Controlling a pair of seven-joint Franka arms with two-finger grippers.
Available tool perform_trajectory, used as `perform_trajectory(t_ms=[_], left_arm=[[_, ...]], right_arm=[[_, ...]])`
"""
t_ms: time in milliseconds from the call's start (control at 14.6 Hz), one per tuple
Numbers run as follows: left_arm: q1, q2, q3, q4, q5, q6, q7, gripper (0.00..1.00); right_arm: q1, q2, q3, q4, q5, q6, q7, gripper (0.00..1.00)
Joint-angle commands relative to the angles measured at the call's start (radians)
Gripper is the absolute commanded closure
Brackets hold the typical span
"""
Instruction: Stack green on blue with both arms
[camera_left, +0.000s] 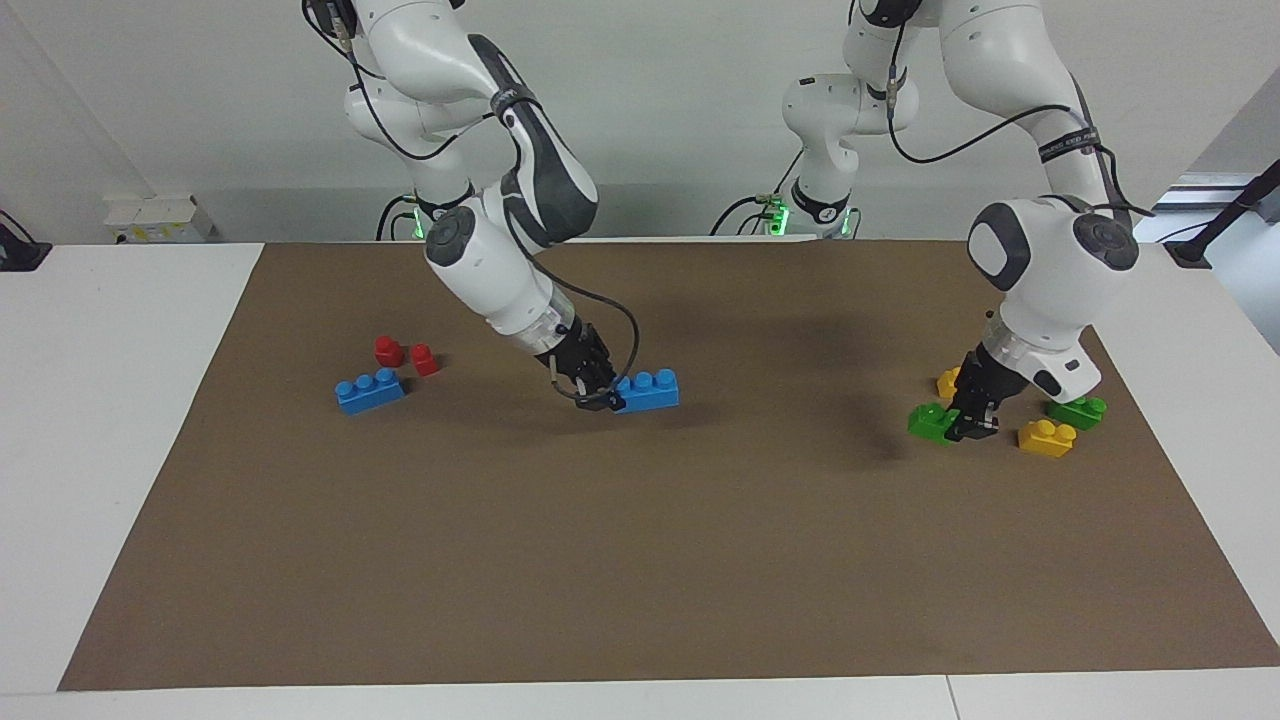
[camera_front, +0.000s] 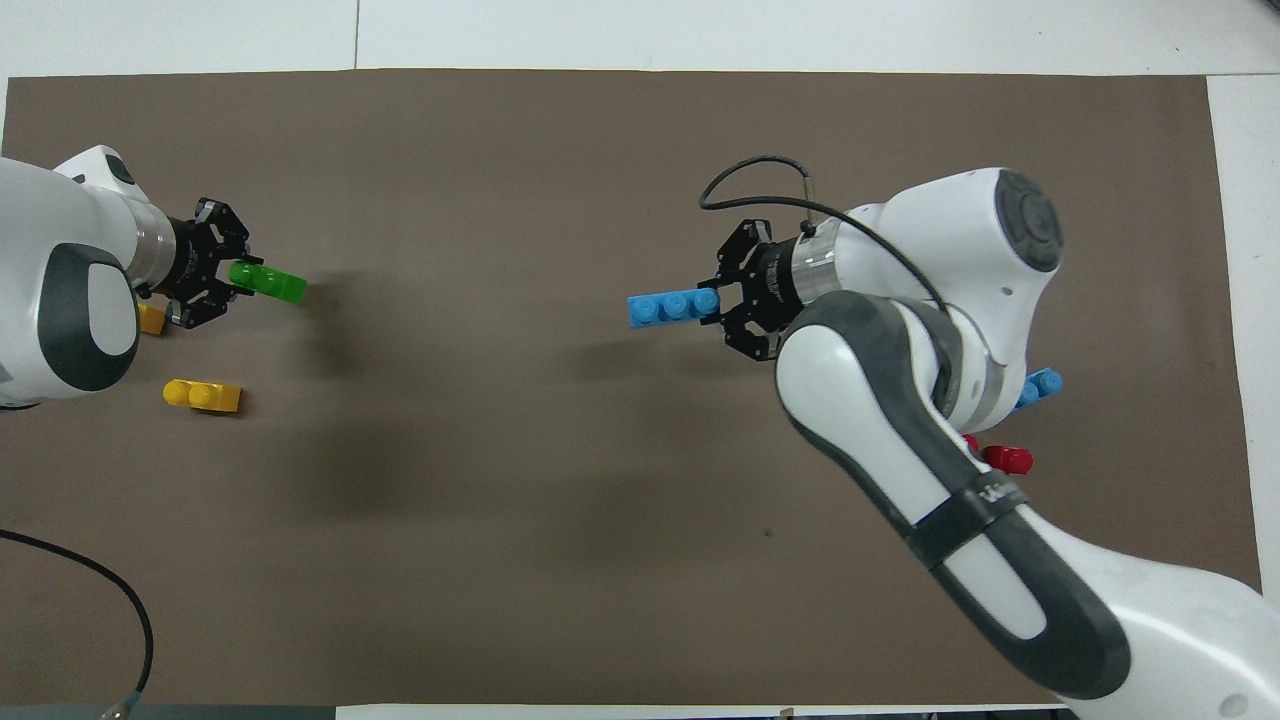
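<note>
My right gripper (camera_left: 608, 398) is shut on one end of a blue three-stud brick (camera_left: 650, 390) near the middle of the brown mat (camera_left: 640, 560); the brick sticks out toward the left arm's end. In the overhead view the right gripper (camera_front: 712, 301) holds that blue brick (camera_front: 668, 307) level. My left gripper (camera_left: 968, 428) is shut on a green two-stud brick (camera_left: 930, 420) at the left arm's end of the mat. It shows overhead too, where the left gripper (camera_front: 243, 275) holds the green brick (camera_front: 272, 285). Both bricks are held above the mat.
A second blue brick (camera_left: 370, 390) and two red bricks (camera_left: 388, 350) lie at the right arm's end. A second green brick (camera_left: 1078, 411) and two yellow bricks (camera_left: 1046, 438) (camera_left: 948, 382) lie around the left gripper. White table (camera_left: 120, 400) surrounds the mat.
</note>
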Motion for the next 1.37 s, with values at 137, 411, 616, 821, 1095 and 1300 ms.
perform_trajectory(t_ms=[137, 411, 616, 821, 1095, 1300], left_arm=[[-0.147, -0.1, 0.01, -0.021, 0.059, -0.103, -0.286, 1.0], [-0.301, -0.116, 0.01, -0.044, 0.097, -0.105, -0.511, 1.0], [-0.398, -0.136, 0.009, -0.091, 0.131, -0.065, -0.655, 1.0], [-0.502, -0.127, 0.007, -0.15, 0.189, 0.014, -0.827, 1.0], [-0.583, -0.093, 0.006, -0.156, 0.203, 0.077, -0.927, 1.0], [-0.611, -0.067, 0.007, -0.156, 0.203, 0.123, -0.948, 1.0]], right_arm=[[0.09, 0.047, -0.006, -0.061, 0.002, 0.126, 0.098, 1.0], [0.128, 0.073, -0.01, -0.079, -0.125, 0.127, 0.22, 1.0], [0.125, 0.081, -0.009, -0.083, -0.162, 0.15, 0.263, 1.0], [0.123, 0.082, -0.007, -0.109, -0.161, 0.216, 0.265, 1.0], [0.122, 0.082, -0.006, -0.118, -0.161, 0.236, 0.265, 1.0], [0.122, 0.082, -0.006, -0.138, -0.159, 0.273, 0.263, 1.0]])
